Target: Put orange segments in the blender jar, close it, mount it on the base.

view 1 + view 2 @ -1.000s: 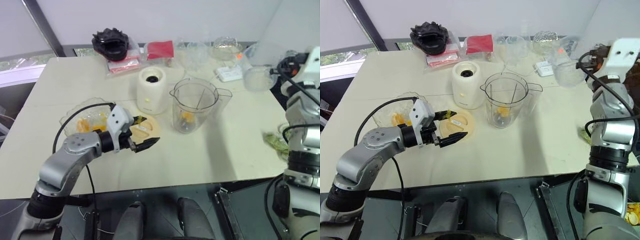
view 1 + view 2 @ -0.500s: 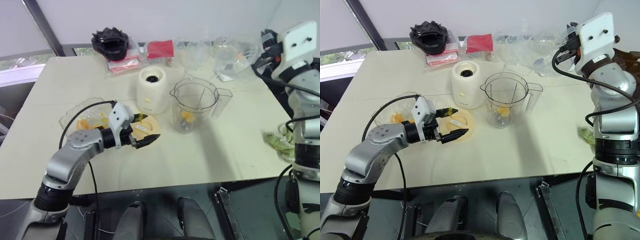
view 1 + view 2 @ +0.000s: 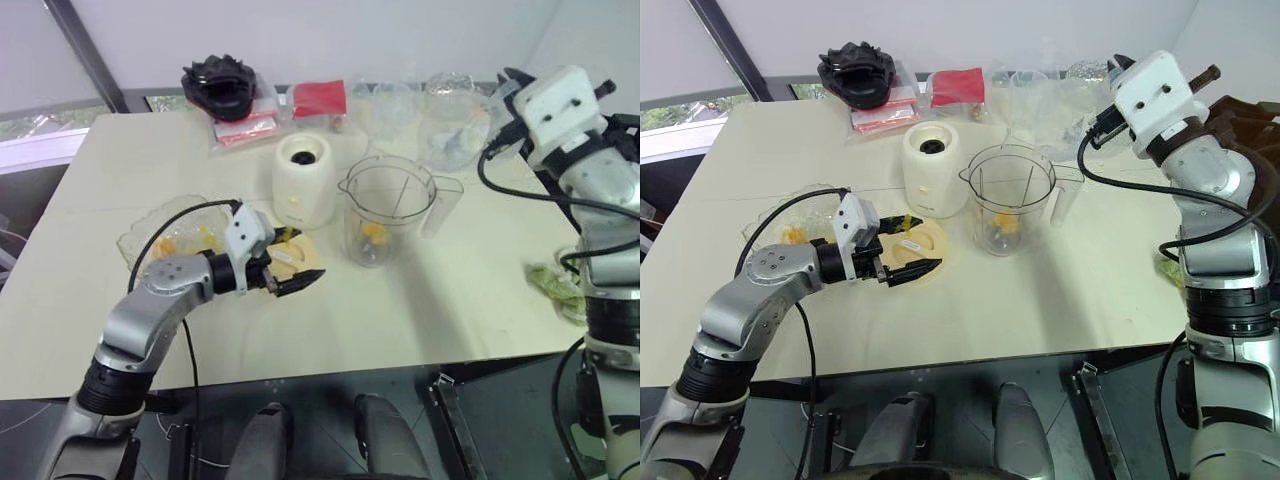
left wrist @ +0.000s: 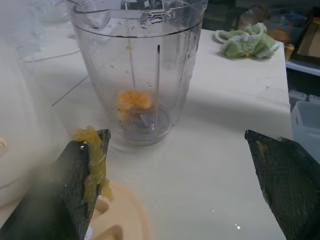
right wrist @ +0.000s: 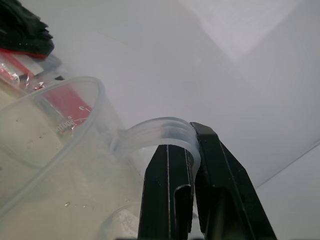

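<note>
1. Left gripper is released, jaws wide, hovering low over the pale-yellow lid, at about 8 o'clock from the blender jar. Nothing is held; pulp is smeared on one finger.
2. Right gripper is clenched on the handle of a clear measuring cup, held up in the air at roughly 2 o'clock from the jar.
3. Jar stands upright on the table, lid off, one of the orange segments at its bottom by the blade. The base is just beside it at 10 o'clock. More segments sit in the glass bowl behind the left wrist.
4. Step in hand, my read: loading is ending and lid pickup is next. Lower the open jaws square over the lid rim and close evenly; sticky pulp may make it slip or cling.
5. Keep the raised cup level and clear of the jar mouth, in case it holds liquid; cup contents unreadable.
6. View diff: left wrist view shows the pulp residue and the blade; head views show both less clearly. Right wrist view shows exactly how the handle is pinched. Head views give the jar/base/lid layout.
</note>
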